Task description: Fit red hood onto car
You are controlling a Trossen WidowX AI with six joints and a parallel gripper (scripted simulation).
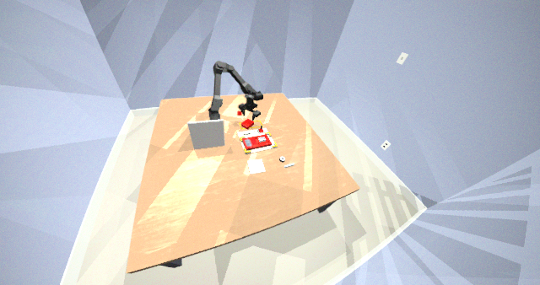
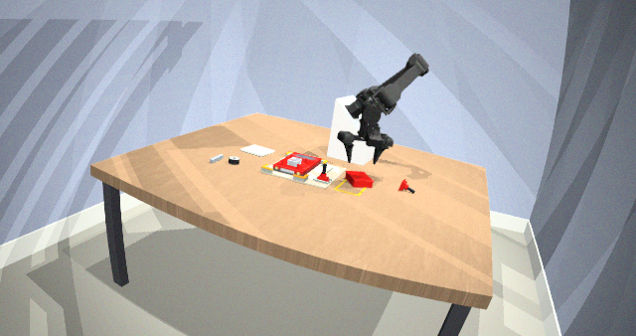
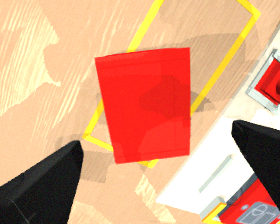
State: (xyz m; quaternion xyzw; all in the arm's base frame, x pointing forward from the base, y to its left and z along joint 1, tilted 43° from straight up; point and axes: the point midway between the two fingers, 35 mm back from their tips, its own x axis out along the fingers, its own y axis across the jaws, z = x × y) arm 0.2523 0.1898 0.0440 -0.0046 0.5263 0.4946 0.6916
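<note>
The red hood lies roof up on the table, partly over a yellow outline and turned relative to it. My gripper is open and empty above the hood. In the wrist view the hood appears between the two fingers, a little beyond the tips, with a gap on each side. The red chassis sits in the pale jig, with the grey engine block on its deck. The pegs and corner holes cannot be made out.
A red piece with a black post stands on the jig near the hood. Another red piece lies beyond the hood. A white panel, a white card and a small wheel are also there.
</note>
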